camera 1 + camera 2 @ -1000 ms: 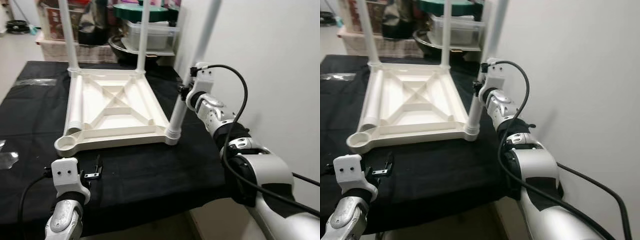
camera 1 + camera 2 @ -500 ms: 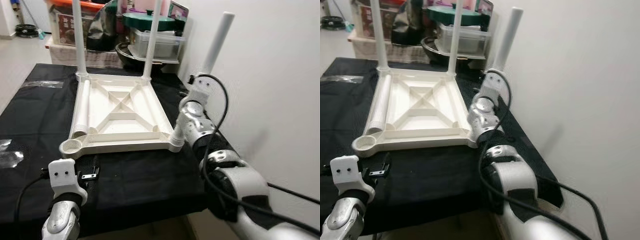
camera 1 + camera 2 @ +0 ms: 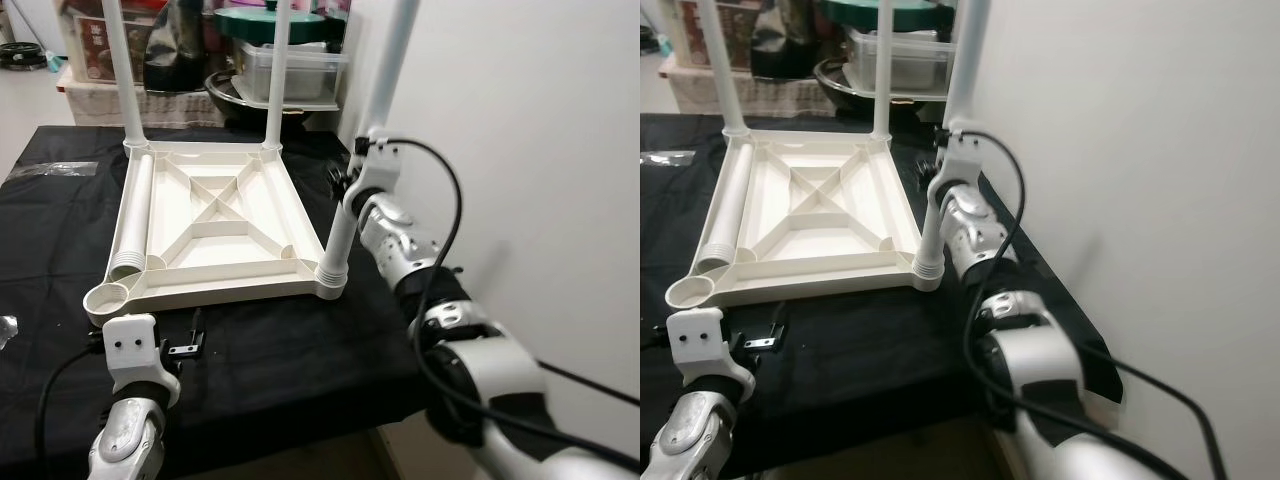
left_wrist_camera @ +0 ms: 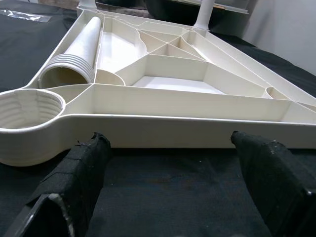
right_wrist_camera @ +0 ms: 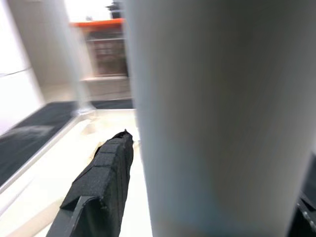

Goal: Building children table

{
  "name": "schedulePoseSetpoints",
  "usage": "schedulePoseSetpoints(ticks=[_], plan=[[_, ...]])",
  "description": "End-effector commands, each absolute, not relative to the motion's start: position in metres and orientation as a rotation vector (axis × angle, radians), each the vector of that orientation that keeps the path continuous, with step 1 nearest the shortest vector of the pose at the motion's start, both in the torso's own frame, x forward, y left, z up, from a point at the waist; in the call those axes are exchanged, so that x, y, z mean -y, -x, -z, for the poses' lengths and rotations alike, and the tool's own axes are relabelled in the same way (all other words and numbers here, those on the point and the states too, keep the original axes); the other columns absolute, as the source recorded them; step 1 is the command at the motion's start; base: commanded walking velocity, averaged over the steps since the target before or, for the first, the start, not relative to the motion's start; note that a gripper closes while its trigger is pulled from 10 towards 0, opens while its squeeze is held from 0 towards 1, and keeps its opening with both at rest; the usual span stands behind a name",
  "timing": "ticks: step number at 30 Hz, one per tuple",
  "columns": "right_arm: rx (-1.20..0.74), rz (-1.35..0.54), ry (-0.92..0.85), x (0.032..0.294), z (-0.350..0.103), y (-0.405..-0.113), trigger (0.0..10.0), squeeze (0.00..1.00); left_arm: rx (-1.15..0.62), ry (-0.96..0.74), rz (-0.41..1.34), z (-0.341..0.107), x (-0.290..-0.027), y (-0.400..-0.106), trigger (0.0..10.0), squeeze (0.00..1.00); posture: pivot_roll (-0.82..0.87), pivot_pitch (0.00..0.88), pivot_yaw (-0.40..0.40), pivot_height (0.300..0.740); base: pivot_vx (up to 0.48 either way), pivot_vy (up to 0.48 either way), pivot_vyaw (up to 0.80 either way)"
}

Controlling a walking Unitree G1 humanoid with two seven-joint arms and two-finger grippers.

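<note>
1. Black cloth covers the work surface; left gripper hovers low over it, fingers spread wide, empty.
2. Just beyond: white tabletop, upside down, empty corner socket nearest, loose leg lying inside.
3. Right gripper open around upright corner leg, finger clear of it.
4. Farther: two back legs upright.

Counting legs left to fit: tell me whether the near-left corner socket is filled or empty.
Empty. The near-left socket shows an open threaded hole, and a loose leg lies in the tabletop beside it.
</note>
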State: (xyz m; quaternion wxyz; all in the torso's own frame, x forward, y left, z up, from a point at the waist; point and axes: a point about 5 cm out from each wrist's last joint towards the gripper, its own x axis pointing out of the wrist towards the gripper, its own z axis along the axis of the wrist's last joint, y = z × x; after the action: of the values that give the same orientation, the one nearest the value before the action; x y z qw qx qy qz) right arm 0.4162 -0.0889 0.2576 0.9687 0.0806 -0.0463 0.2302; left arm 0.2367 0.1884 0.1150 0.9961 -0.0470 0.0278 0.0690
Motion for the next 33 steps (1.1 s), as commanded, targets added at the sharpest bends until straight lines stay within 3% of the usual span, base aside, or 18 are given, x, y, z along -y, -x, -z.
schedulePoseSetpoints(ticks=[1,3,4,5,6,8,9,16,18,19,21,23,24,25,28,31,32,33], plan=[[0.059,-0.647,-0.143,0.086,-0.240,-0.410,10.0,0.00,-0.078,0.109,-0.123,-0.111,-0.185,-0.236,10.0,0.00,0.11,0.000,-0.152,0.740,0.000,0.000,0.00],[0.035,-0.712,-0.140,0.088,-0.232,-0.407,10.0,0.00,-0.078,0.109,-0.122,-0.111,-0.184,-0.237,10.0,0.00,0.11,0.000,-0.152,0.740,0.000,0.000,0.00],[0.007,-0.772,-0.117,0.088,-0.224,-0.403,5.8,0.00,-0.080,0.107,-0.120,-0.110,-0.184,-0.237,10.0,0.00,0.11,0.000,-0.152,0.740,0.000,0.000,0.00],[-0.014,-0.807,-0.103,0.089,-0.219,-0.402,5.8,0.00,-0.081,0.106,-0.119,-0.110,-0.184,-0.237,10.0,0.00,0.12,0.000,-0.155,0.740,0.000,0.000,0.00],[-0.045,-0.846,-0.076,0.089,-0.212,-0.399,4.4,0.00,-0.084,0.105,-0.117,-0.110,-0.184,-0.237,10.0,0.00,0.12,0.000,-0.155,0.740,0.000,0.000,0.00],[-0.064,-0.869,-0.058,0.089,-0.208,-0.398,4.4,0.00,-0.085,0.104,-0.115,-0.109,-0.184,-0.237,10.0,0.00,0.12,0.000,-0.155,0.740,0.000,0.000,0.00],[-0.086,-0.889,-0.038,0.091,-0.203,-0.397,0.0,0.00,-0.086,0.102,-0.114,-0.109,-0.184,-0.237,10.0,0.00,0.12,0.000,-0.155,0.740,0.000,0.000,0.00],[-0.131,-0.810,-0.008,0.096,-0.198,-0.401,0.0,0.00,-0.085,0.100,-0.113,-0.109,-0.184,-0.237,10.0,0.00,0.14,0.000,-0.167,0.740,0.000,0.000,0.00],[-0.174,-0.673,-0.002,0.101,-0.195,-0.406,0.0,0.00,-0.085,0.099,-0.114,-0.109,-0.184,-0.237,10.0,0.00,0.14,0.000,-0.169,0.740,0.000,0.000,0.00],[-0.205,-0.469,-0.003,0.112,-0.192,-0.412,0.0,0.00,-0.085,0.099,-0.114,-0.109,-0.184,-0.236,10.0,0.00,0.14,0.000,-0.168,0.740,0.000,0.000,0.00],[-0.205,-0.469,-0.003,0.112,-0.192,-0.412,0.0,0.00,-0.085,0.099,-0.114,-0.109,-0.184,-0.236,10.0,0.00,0.14,0.000,-0.168,0.740,0.000,0.000,0.00],[-0.246,0.055,-0.113,0.146,-0.181,-0.415,0.0,0.00,-0.086,0.100,-0.111,-0.109,-0.183,-0.236,10.0,0.00,0.13,0.000,-0.165,0.740,0.000,0.000,0.00],[-0.246,0.055,-0.113,0.146,-0.181,-0.415,0.0,0.00,-0.086,0.100,-0.111,-0.109,-0.183,-0.236,10.0,0.00,0.13,0.000,-0.165,0.740,0.000,0.000,0.00],[-0.258,0.205,-0.160,0.155,-0.176,-0.412,0.0,0.00,-0.088,0.100,-0.110,-0.109,-0.183,-0.235,10.0,0.00,0.13,0.000,-0.164,0.740,0.000,0.000,0.00],[-0.246,0.308,-0.186,0.150,-0.170,-0.408,0.0,0.00,-0.090,0.101,-0.109,-0.108,-0.183,-0.234,10.0,0.00,0.13,0.000,-0.159,0.740,0.000,0.000,0.00],[-0.205,0.167,-0.208,0.096,-0.170,-0.399,0.0,0.00,-0.094,0.101,-0.103,-0.107,-0.182,-0.235,10.0,0.00,0.12,0.000,-0.153,0.740,0.000,0.000,0.00],[-0.198,0.121,-0.209,0.086,-0.172,-0.398,10.0,0.00,-0.095,0.101,-0.102,-0.107,-0.182,-0.235,10.0,0.00,0.12,0.000,-0.154,0.740,0.000,0.000,0.00],[-0.200,0.060,-0.194,0.078,-0.175,-0.398,10.0,0.00,-0.095,0.101,-0.102,-0.107,-0.182,-0.235,10.0,0.00,0.12,0.000,-0.154,0.740,0.000,0.000,0.00]])
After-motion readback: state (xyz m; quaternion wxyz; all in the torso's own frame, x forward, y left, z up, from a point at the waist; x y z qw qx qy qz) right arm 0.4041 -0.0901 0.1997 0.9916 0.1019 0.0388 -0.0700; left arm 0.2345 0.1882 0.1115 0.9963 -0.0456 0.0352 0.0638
